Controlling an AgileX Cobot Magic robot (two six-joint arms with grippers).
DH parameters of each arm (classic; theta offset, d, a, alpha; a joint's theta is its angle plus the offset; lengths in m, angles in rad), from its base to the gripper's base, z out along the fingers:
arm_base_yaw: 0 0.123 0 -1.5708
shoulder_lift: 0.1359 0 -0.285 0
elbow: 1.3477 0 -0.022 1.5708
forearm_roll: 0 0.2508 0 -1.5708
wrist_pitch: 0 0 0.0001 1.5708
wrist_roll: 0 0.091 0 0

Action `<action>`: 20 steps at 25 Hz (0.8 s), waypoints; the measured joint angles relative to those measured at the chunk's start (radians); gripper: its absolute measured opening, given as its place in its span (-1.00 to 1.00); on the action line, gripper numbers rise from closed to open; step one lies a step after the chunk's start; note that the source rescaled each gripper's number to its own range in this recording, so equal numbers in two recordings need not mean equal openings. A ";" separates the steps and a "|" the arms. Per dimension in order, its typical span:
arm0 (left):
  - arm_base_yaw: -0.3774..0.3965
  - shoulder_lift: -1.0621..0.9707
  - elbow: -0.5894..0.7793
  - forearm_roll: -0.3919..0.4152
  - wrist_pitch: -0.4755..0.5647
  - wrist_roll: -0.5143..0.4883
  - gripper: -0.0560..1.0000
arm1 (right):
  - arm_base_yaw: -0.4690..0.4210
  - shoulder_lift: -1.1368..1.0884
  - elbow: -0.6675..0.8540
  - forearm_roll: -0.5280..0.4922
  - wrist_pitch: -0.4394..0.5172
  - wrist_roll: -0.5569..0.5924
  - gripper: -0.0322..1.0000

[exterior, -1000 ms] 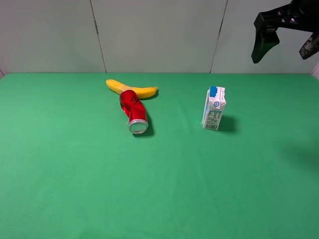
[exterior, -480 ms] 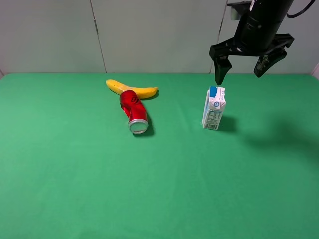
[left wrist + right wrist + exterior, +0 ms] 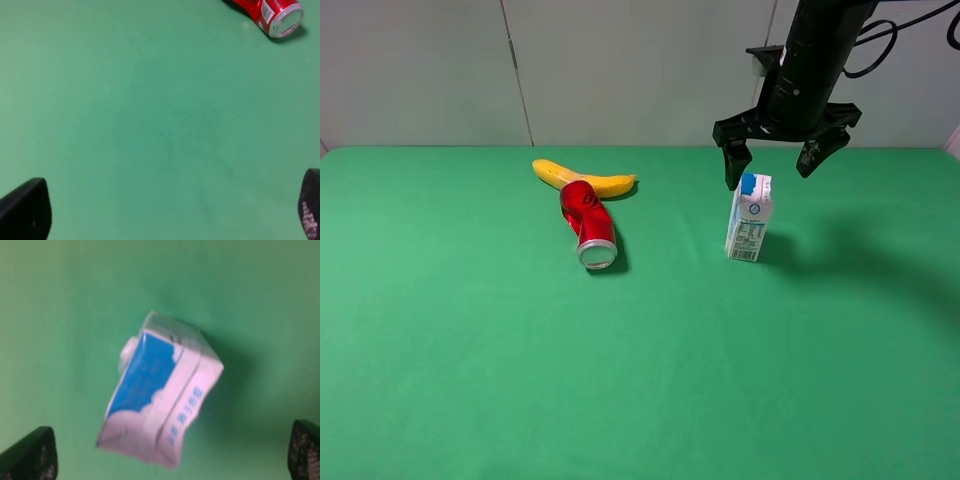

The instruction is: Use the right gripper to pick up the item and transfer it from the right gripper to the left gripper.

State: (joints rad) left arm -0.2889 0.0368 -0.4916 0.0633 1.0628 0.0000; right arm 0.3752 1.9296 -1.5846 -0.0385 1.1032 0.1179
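**B:** Entry check. Where was the item?

**A:** Item (image 3: pixel 750 217) stood upright on the green worktop (image 3: pixel 470 350), right of centre in the high cam. Blue patch was up, barcode side toward the cam. Nothing gripped it.

**B:** R arm?

**A:** I had the right gripper (image 3: pixel 770 172) hanging over the item, pointing down. Its fingers (image 3: pixel 31 455) were spread wide, released. The wrist cam showed the carton top btwn the tips w/ bare green on both sides, though that pic was blurred. In the high cam one tip sat just beside the blue patch. I couldn't tell if it touched, but it looked apart.

**B:** L arm?

**A:** Left gripper (image 3: pixel 167 212) wasn't in the high cam. Its own cam showed two tips far apart, released, w/ only worktop btwn them and the red can (image 3: pixel 272 12) at the frame edge.

**B:** Other objs?

**A:** The can lay on its side, closed end toward the high cam, far end meeting the banana (image 3: pixel 582 178). Both were well apart from the item, on its left in that view.
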 joint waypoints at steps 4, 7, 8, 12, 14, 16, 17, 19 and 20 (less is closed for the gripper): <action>0.000 0.000 0.000 0.000 0.000 0.000 0.95 | 0.000 0.034 -0.012 0.000 -0.014 0.007 1.00; 0.000 0.000 0.000 0.000 0.000 0.000 0.95 | 0.000 0.058 -0.012 0.000 -0.016 0.007 1.00; 0.000 0.000 0.000 0.000 0.000 0.000 0.95 | 0.000 0.067 -0.012 0.000 -0.018 0.008 1.00; 0.000 0.000 0.000 0.000 0.000 0.000 0.95 | 0.000 0.101 -0.012 0.000 -0.026 0.013 1.00; 0.000 0.000 0.000 0.000 0.000 0.000 0.95 | 0.000 0.112 -0.012 0.000 -0.026 0.015 1.00; 0.000 0.000 0.000 0.000 0.000 0.000 0.95 | 0.000 0.117 -0.012 0.000 -0.026 0.018 1.00; 0.000 0.000 0.000 0.000 0.000 0.000 0.95 | 0.000 0.117 -0.012 0.000 -0.026 0.018 1.00; 0.000 0.000 0.000 0.000 0.000 0.000 0.95 | 0.000 0.117 -0.012 -0.003 -0.026 0.018 1.00; 0.000 0.000 0.000 0.000 0.000 0.000 0.95 | 0.000 0.117 -0.012 -0.004 -0.026 0.018 1.00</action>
State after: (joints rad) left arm -0.2889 0.0368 -0.4916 0.0633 1.0628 0.0000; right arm 0.3752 2.0464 -1.5966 -0.0423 1.0771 0.1357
